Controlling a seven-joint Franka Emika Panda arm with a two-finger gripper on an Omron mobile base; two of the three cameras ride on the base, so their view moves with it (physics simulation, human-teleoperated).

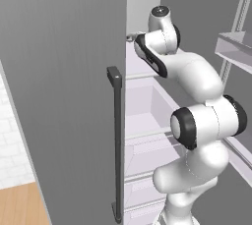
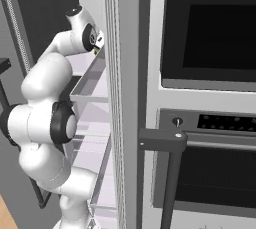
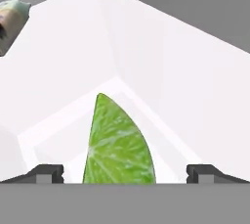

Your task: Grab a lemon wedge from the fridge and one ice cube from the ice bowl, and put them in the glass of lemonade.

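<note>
Lemon wedge (image 3: 118, 145) lies on a white shelf inside the fridge (image 1: 64, 71), between the two finger tips of the gripper (image 3: 125, 173). Its jaws stand wide apart, not touching the wedge. A black-fronted oven (image 2: 210, 103) stands right of the fridge.

The gripper is concealed behind the robot's own wrist in the left base view. In the hand view, the lower end of the lemon wedge (image 3: 118, 145) is cut off at the bottom, so contact with the shelf cannot be judged. An object (image 3: 12, 22) at the upper left is cropped by the edge and too blurred to be identified.
</note>
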